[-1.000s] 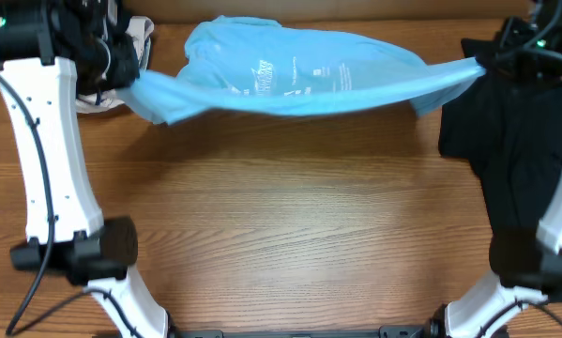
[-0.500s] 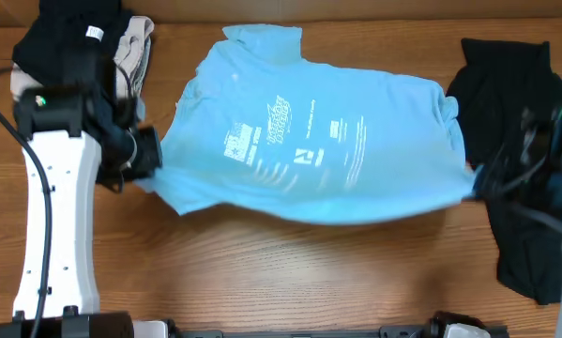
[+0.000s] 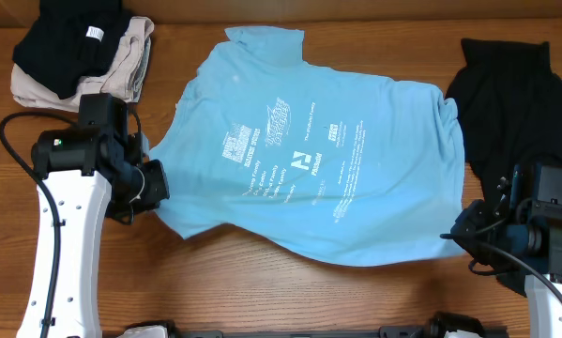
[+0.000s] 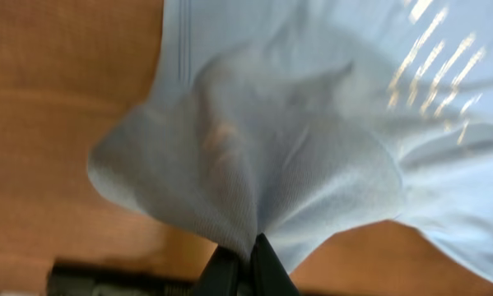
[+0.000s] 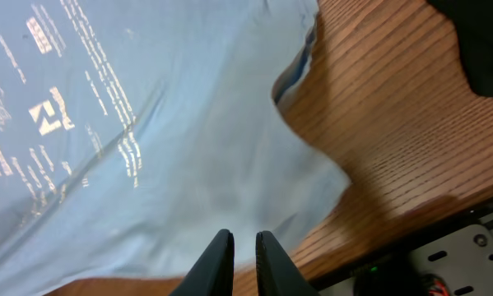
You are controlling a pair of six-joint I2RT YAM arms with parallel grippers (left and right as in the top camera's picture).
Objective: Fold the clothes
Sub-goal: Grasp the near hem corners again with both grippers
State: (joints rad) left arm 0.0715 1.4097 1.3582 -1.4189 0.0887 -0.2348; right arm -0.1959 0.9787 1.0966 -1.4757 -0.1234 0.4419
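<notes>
The left gripper (image 4: 246, 240) is pinched tight on the light-blue T-shirt (image 3: 309, 160), but the right gripper (image 5: 241, 238) is slightly open with no hold, so a lopsided pull could rumple it.

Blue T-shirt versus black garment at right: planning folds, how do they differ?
The blue T-shirt lies spread, print up; the black garment is rumpled. The blue T-shirt has white print; the black garment looks plain. The left pincer grips the blue T-shirt, not the black garment. Both lie unfolded on the table.
</notes>
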